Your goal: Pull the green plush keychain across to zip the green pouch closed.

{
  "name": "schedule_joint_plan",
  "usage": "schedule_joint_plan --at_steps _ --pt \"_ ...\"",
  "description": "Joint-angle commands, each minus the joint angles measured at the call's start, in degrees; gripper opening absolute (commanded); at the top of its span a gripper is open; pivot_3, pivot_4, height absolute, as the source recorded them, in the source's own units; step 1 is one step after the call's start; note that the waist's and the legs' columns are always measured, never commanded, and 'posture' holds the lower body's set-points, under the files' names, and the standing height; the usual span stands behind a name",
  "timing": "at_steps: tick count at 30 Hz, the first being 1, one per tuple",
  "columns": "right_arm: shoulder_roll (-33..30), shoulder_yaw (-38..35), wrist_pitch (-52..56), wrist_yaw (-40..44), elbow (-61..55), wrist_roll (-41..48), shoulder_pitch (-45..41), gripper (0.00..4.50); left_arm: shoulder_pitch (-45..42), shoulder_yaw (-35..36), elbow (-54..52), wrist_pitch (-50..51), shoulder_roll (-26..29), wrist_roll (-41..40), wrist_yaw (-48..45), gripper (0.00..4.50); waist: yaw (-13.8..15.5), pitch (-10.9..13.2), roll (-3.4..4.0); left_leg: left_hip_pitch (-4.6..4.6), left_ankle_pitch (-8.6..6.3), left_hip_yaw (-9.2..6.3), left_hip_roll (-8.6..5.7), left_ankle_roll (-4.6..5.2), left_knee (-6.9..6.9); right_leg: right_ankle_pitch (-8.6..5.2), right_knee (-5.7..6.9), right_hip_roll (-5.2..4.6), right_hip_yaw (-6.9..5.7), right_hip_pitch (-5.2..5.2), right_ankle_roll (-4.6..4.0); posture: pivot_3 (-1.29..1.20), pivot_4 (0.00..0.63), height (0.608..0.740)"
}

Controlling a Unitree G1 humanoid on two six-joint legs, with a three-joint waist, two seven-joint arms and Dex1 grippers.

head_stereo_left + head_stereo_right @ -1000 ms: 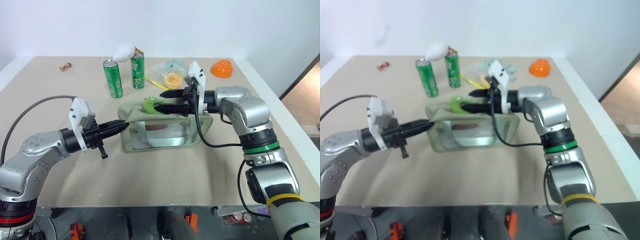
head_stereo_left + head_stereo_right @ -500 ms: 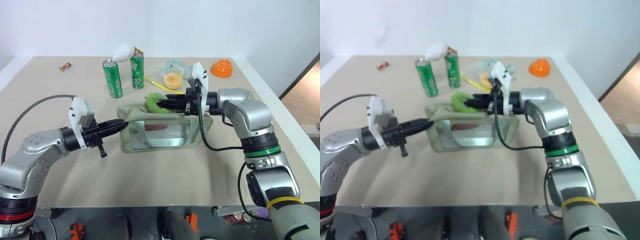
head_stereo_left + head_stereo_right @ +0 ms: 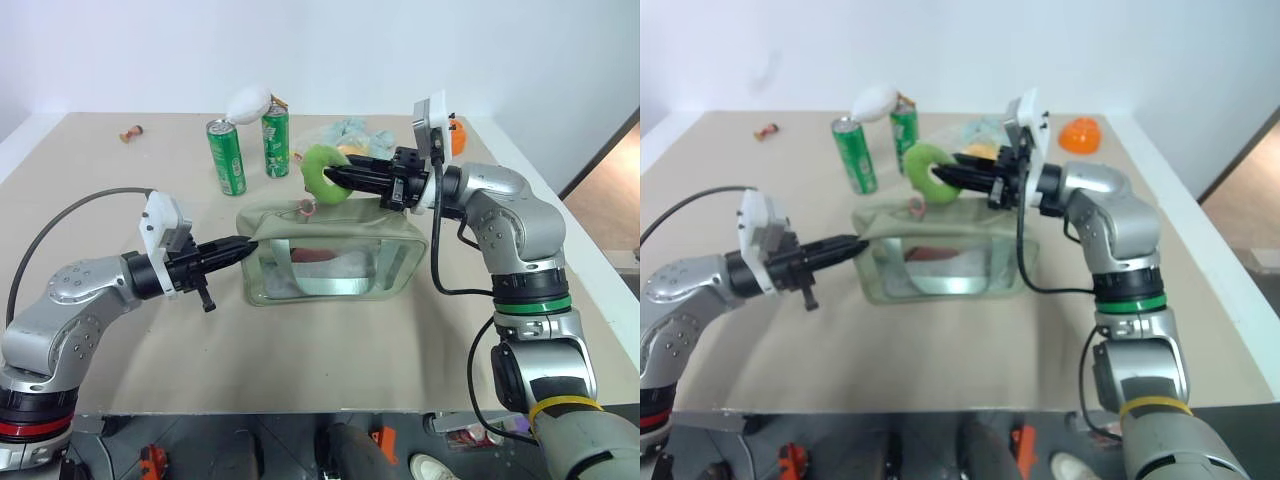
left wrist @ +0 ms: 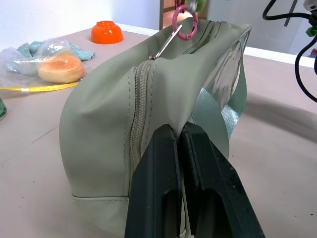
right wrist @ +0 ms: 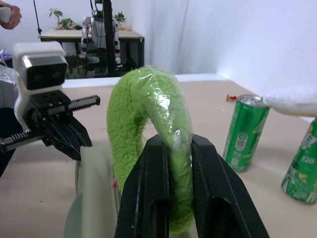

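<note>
The pale green pouch point(image 3: 330, 262) stands mid-table, with clear window sides and a zipper along its top point(image 4: 141, 84). My left gripper point(image 3: 243, 244) is shut on the fabric at the pouch's left end point(image 4: 177, 131). The green plush keychain point(image 3: 320, 172) is a lime fuzzy ring, held up just above the pouch's top. My right gripper point(image 3: 334, 178) is shut on it, and its fingers point(image 5: 156, 163) pinch the plush point(image 5: 148, 109). A pink ring point(image 4: 184, 15) and a metal clip link the keychain to the zipper pull.
Two green soda cans point(image 3: 226, 157) point(image 3: 275, 140) stand behind the pouch, with a white object point(image 3: 248, 102) resting on them. A plastic bag with a round orange item point(image 3: 350, 138) lies behind my right gripper. An orange bowl point(image 3: 1080, 133) sits at the back right. A small object point(image 3: 130, 132) lies at the back left.
My right gripper closed on the keychain, which was lying on the pouch's top. It then lifted the keychain up and slightly to the right. The left gripper kept its hold and place.
</note>
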Motion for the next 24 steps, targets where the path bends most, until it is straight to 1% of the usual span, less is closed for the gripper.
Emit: schedule_joint_plan --at_steps 1,7,15,21,24 --pt "-2.5 -3.3 -2.2 -0.8 -2.2 0.2 1.6 0.55 0.1 -0.7 0.0 0.3 0.9 0.7 -0.5 0.00 0.0 0.0 0.00 0.00 0.00 0.00 0.00 0.00 0.00 0.00 0.00 0.00 0.01 -0.01 0.00 0.00 0.150 0.740" --pt "-5.0 -6.5 -2.8 -2.7 -3.8 1.8 3.9 0.55 -0.5 -1.1 0.4 0.7 0.8 0.8 -0.8 0.00 0.0 0.0 0.00 -0.01 0.00 0.00 -0.04 0.00 0.00 0.00 -0.01 0.00 0.03 -0.01 0.00 0.00 0.150 0.740" --pt "-6.1 -8.8 -2.2 -4.0 -6.2 4.5 3.2 0.55 -2.0 -1.9 1.9 0.7 0.4 1.4 -1.1 0.00 0.0 0.0 0.00 -0.01 0.00 -0.01 -0.05 0.00 0.00 0.00 0.00 0.01 0.00 0.00 0.01 0.00 0.150 0.740" --pt "-11.4 -10.9 -4.9 -3.5 -3.1 2.7 4.4 0.55 -2.1 -2.0 2.0 0.3 0.6 1.8 -0.9 0.00 0.1 0.0 0.00 -0.06 0.00 0.01 -0.11 0.00 0.01 -0.06 -0.02 -0.14 0.00 0.01 0.12 0.00 0.150 0.740" --pt "-16.2 -12.6 -8.3 -3.0 0.9 0.1 6.1 0.55 -1.9 -1.9 2.0 0.2 0.8 1.9 -0.9 0.00 0.1 0.0 0.00 -0.08 -0.01 0.01 -0.21 0.02 0.00 -0.09 -0.05 -0.25 0.01 0.02 0.21 0.00 0.150 0.740"
